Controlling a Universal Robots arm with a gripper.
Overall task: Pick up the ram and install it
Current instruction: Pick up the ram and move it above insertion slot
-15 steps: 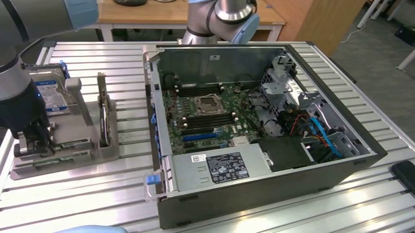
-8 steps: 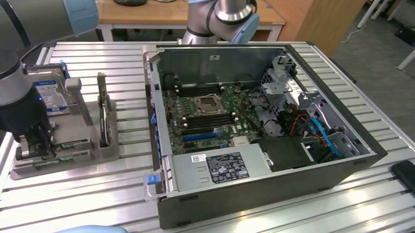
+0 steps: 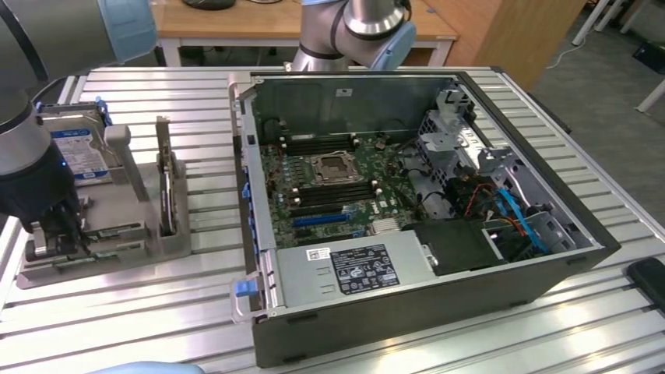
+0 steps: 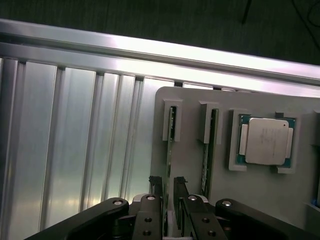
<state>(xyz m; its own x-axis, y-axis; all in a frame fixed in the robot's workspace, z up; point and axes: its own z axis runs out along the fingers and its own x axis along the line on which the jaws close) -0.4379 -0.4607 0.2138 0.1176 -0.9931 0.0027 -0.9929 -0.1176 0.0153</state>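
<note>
1. Exterior view: the tool [image 3: 61, 238] is lowered into the grey holder tray [image 3: 179, 234] on the counter [image 3: 135, 312], beside the open computer case [image 3: 437, 304].
2. Wrist view: the ram [image 4: 171, 145] stands on edge in a tray slot. The tool [image 4: 168, 185] is released, with its jaws parted astride the stick.
3. Handling, as a judgement: the ram is light, stiff, thin and fragile. Grip its flat faces near the upper edge and avoid bending it.
</note>
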